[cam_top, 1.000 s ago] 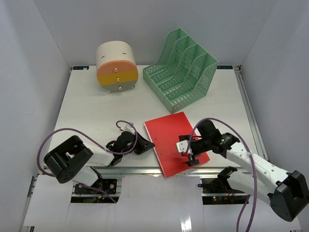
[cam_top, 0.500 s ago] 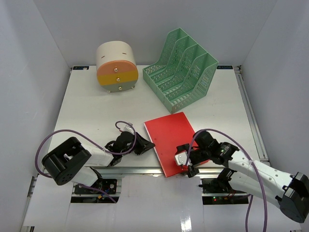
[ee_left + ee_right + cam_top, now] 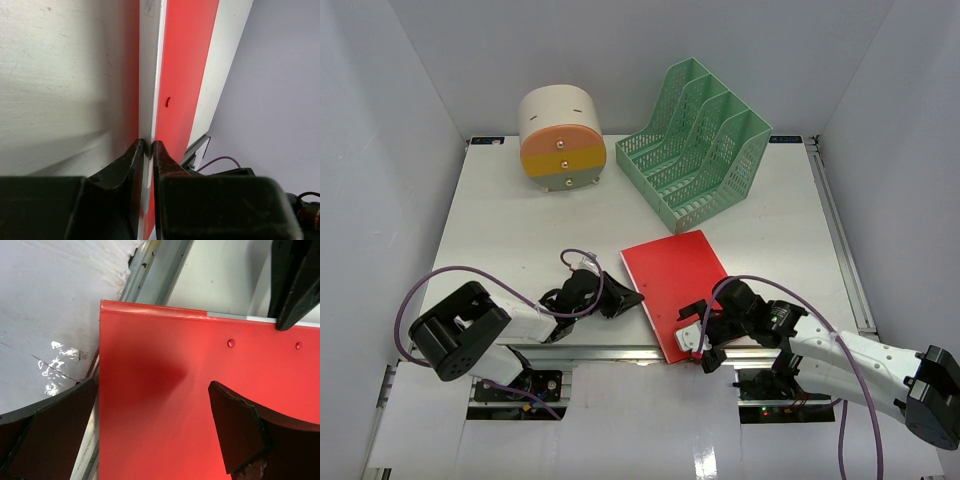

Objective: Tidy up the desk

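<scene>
Bench (image 3: 520,230): fixed white top, stays put. Red folder (image 3: 678,280) lies flat at 5 o'clock on it, its near corner reaching over the front rail (image 3: 610,352). Judged light, thin, flexible and slick, so best taken by an edge. Left tool (image 3: 625,298) is nearly closed, pinching the folder's 9 o'clock edge. Right tool (image 3: 706,348) is spread wide, straddling the 6 o'clock corner without gripping.

Bright, even overhead light, soft shadows; both wrist views blur close to the lens.
</scene>
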Robot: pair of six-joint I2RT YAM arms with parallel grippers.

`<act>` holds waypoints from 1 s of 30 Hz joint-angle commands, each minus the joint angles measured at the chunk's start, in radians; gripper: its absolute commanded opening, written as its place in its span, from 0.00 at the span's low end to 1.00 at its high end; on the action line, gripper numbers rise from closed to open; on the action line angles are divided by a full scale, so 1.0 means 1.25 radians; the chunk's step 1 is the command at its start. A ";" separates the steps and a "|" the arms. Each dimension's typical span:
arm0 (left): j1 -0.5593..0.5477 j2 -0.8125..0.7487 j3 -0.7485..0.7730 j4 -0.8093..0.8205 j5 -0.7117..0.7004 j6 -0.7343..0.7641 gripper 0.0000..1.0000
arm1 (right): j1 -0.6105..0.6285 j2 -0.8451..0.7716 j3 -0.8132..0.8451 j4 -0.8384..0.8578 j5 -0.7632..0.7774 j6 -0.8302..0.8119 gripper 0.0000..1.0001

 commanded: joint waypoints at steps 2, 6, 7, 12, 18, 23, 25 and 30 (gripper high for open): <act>-0.003 0.007 0.027 0.040 0.012 -0.030 0.14 | 0.023 0.000 -0.022 0.042 0.005 0.008 1.00; -0.003 0.014 0.032 0.045 0.014 -0.038 0.14 | 0.035 0.000 -0.026 0.045 0.010 0.007 1.00; -0.003 0.016 0.032 0.047 0.015 -0.039 0.14 | 0.036 0.000 -0.026 0.048 0.011 0.008 1.00; -0.003 0.023 0.032 0.064 0.024 -0.048 0.14 | 0.045 0.007 -0.040 0.088 0.048 0.015 0.94; -0.003 0.017 0.030 0.062 0.023 -0.050 0.14 | 0.045 -0.002 -0.044 0.108 0.084 0.023 0.81; -0.003 0.017 0.025 0.066 0.025 -0.054 0.14 | 0.042 -0.015 -0.035 0.090 0.086 0.028 0.66; -0.003 0.016 0.025 0.065 0.024 -0.054 0.14 | 0.037 -0.022 -0.030 0.083 0.080 0.029 0.62; -0.003 0.019 0.023 0.063 0.024 -0.054 0.15 | 0.025 -0.044 -0.021 0.069 0.074 0.029 0.53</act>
